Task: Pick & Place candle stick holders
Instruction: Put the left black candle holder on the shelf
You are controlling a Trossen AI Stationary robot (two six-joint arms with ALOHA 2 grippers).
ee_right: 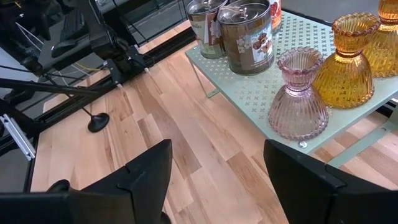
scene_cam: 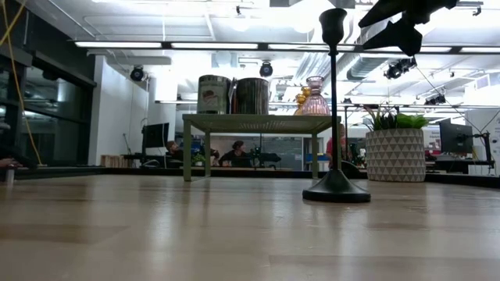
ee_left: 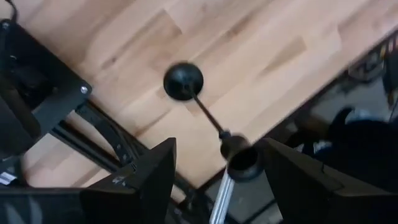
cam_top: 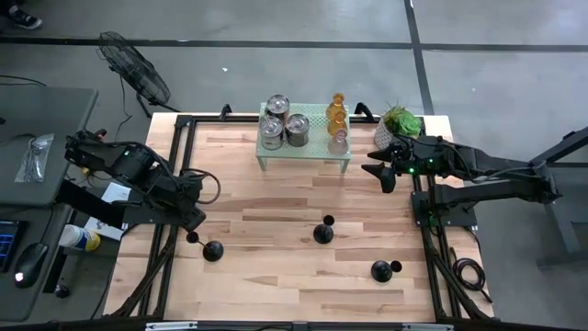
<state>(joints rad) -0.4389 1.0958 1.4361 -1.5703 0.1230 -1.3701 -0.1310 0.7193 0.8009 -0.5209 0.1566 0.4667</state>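
Left gripper [ee_left: 214,171] hangs over the black candlestick [cam_top: 210,249] at about 8 o'clock on the table [cam_top: 276,211], fingers spread, cup end of the stick between them but not pinched as far as I can see. The stick stands on its round base, near the left table edge.

Right gripper [ee_right: 214,180] is spread and empty, at about 2 o'clock, just beside the green rack [cam_top: 317,152], looking at the pink glass holder [ee_right: 298,96] and the amber ones [ee_right: 348,59]. Three metal tins [cam_top: 285,124] sit on the rack's far-left part. Plant pot [cam_top: 397,124] is close behind the right arm.

Two more black sticks are on the table: one near centre [cam_top: 323,232], one at about 5 o'clock [cam_top: 382,269].

Risks:
- Left fingers close off-centre on the thin stem → the stick tips and rolls off the edge, which is near.
- Cup end slips out if the pinch lands on its flared lip.
- Right arm sweeping toward the rack could clip the pink glass or nudge the plant; the glass pieces stand tight together, so one knock moves several.

Hard to tell:
- Whether the left fingers already touch the cup end; wrist view is blurred there.
- Low view shows only one stick, and only the underside of one gripper at its top edge.
- Number of amber holders: they overlap from above.
- Where the sticks are meant to go isn't obvious.
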